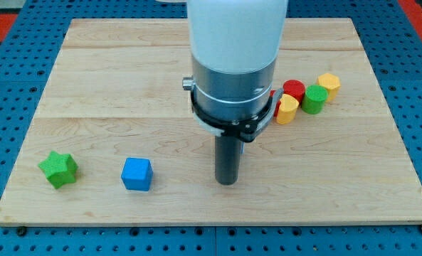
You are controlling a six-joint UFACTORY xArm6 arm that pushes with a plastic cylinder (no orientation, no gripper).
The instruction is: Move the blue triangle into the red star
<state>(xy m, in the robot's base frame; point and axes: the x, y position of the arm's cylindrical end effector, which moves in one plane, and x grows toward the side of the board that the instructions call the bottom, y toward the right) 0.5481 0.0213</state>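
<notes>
My tip (pixel 227 183) rests on the board in the lower middle, right of the blue cube (pixel 136 173). Only a sliver of the blue triangle shows, just right of the rod; the rod and arm body cover the rest. The red star is almost wholly hidden behind the arm body; only a red sliver (pixel 277 108) shows at the arm's right edge, next to the yellow heart (pixel 288 109).
A red cylinder (pixel 293 89), a green cylinder (pixel 314 98) and a yellow hexagon (pixel 329 82) run in a row toward the upper right. A green star (pixel 58 168) sits at the lower left. The wooden board (pixel 111 71) lies on a blue pegboard.
</notes>
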